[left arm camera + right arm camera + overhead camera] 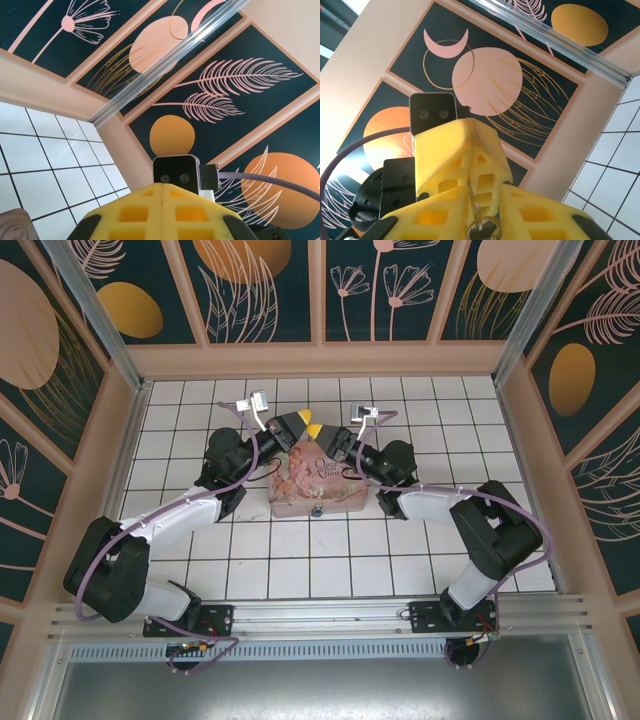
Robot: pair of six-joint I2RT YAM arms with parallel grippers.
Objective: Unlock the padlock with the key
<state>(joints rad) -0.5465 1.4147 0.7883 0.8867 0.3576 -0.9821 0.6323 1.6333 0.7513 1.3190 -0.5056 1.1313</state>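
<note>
White tiles [250, 570] lie under dark floral panels [255, 285], and over the far end of a pink tin [318, 480] the tightly closed left gripper [285, 426] meets the right gripper [313, 429] tip to tip. A thin metal strip, apparently the key [472, 200], runs from the left tips to a ring [482, 226] between the right's narrowly parted fingers; whether they pinch it I cannot tell. The padlock [317, 510] sits at the tin's near edge.

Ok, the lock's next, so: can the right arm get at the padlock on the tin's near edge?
Probably yes: the padlock sits at the near edge of the tin with bare tiles before it, though the right gripper is at the far end.
</note>
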